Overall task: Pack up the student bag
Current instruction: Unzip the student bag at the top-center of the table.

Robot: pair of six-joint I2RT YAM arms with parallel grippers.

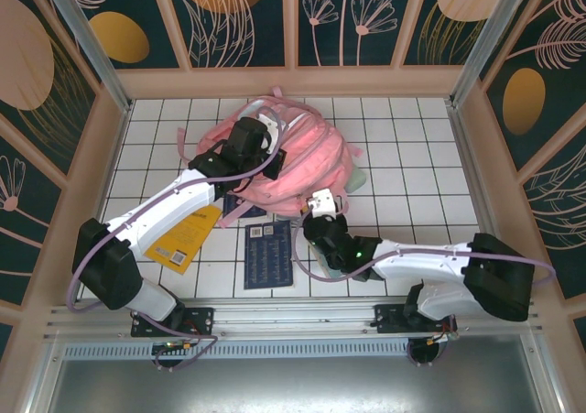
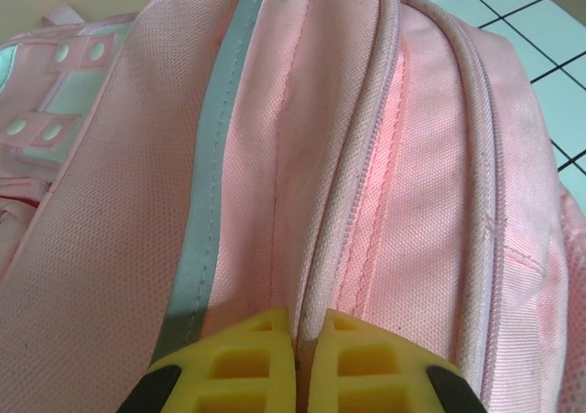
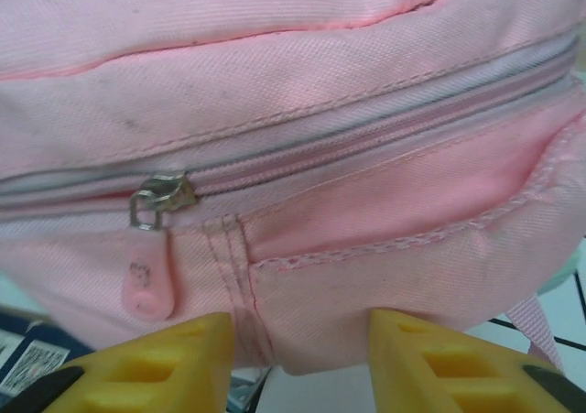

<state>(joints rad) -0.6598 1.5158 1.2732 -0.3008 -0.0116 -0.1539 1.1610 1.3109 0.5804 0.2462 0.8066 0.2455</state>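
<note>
The student bag [image 1: 307, 161], big, soft and pink, lies in the middle of the tiled floor. My left gripper [image 1: 265, 157] reaches over its upper left part. In the left wrist view its yellow fingertips [image 2: 265, 358] are shut on a pale piped seam of the student bag [image 2: 119, 202]. My right gripper [image 1: 320, 198] is at the bag's near edge. In the right wrist view its jaws stand apart on either side of a lower corner of the student bag [image 3: 320, 65], just below a closed zipper with a metal slider [image 3: 157, 198] and pink pull tab [image 3: 146, 285].
A yellow book [image 1: 188, 234] lies under my left arm. A dark blue booklet [image 1: 267, 253] sits near the front between the arms; its corner [image 3: 23, 363] shows in the right wrist view. Patterned cage walls [image 1: 101, 129] surround the tiles.
</note>
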